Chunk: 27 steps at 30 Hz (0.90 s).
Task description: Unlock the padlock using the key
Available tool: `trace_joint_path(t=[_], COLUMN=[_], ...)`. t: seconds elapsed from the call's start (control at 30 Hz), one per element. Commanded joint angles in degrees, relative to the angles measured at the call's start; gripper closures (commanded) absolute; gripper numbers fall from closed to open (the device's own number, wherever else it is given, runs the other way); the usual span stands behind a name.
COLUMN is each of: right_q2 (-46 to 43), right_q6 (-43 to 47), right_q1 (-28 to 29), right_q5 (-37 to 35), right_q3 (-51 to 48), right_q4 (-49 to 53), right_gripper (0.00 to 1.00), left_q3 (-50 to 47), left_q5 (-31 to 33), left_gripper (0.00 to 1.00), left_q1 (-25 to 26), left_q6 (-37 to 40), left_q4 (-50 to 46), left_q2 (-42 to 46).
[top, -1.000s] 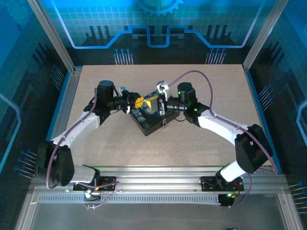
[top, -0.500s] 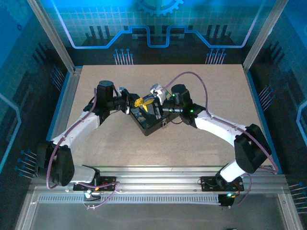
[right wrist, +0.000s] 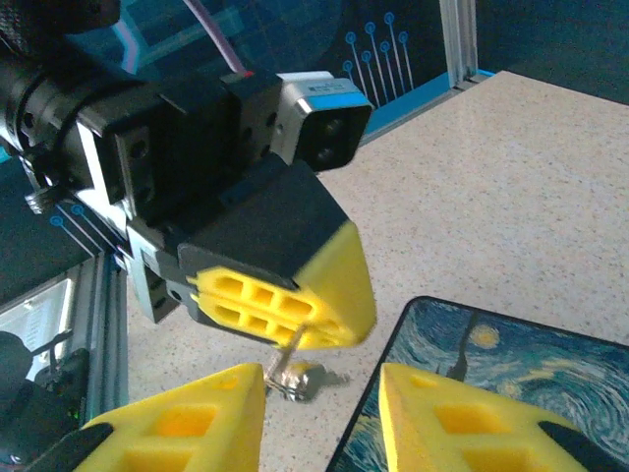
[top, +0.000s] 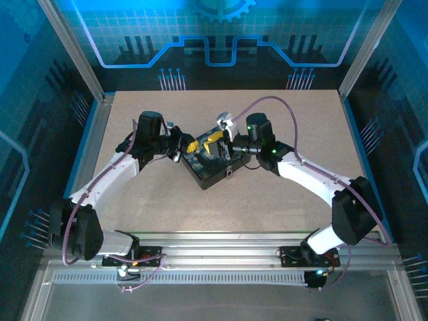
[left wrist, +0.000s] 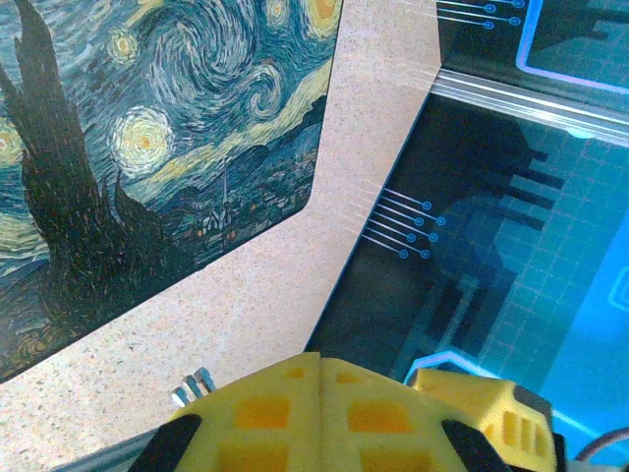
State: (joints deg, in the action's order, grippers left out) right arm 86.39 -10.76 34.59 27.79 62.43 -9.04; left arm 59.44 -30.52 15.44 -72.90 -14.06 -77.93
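Just off a corner of the Starry Night box [right wrist: 491,364], the left gripper [right wrist: 295,320] pinched the key [right wrist: 293,366], apparently by its thin blade; the right gripper [right wrist: 322,413], jaws parted, hovered at that corner.

The right gripper [top: 214,142], which half a second ago had pushed in toward the left edge of the table [top: 281,194] until it nearly met the left gripper [top: 189,145], has drawn back toward the right edge. Its jaws have parted. The left gripper has meanwhile closed tight, and the key [right wrist: 293,369] now hangs pinched in its yellow fingers [right wrist: 285,300].
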Motion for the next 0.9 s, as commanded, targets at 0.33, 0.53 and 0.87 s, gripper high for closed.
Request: trace_joint_path(t=[0.33, 0.53, 0.87], right_q2=[4.93, 5.37, 6.40], right_q6=[-2.33, -4.23, -5.66], right_q1=[4.35, 4.54, 5.05], right_q5=[-4.43, -4.01, -4.23], right_q3=[4.46, 4.15, 3.47], right_q4=[3.53, 3.22, 1.92], right_gripper=[0.65, 0.69, 0.78], left_q3=[2.79, 1.61, 0.91], left_q5=[4.63, 6.09, 6.97], left_gripper=[1.00, 1.00, 1.00], left_q1=[1.35, 1.34, 1.35], left_q6=[3.65, 2.42, 1.41], left_q4=[-6.35, -5.52, -5.18], left_q2=[1.93, 2.69, 3.31])
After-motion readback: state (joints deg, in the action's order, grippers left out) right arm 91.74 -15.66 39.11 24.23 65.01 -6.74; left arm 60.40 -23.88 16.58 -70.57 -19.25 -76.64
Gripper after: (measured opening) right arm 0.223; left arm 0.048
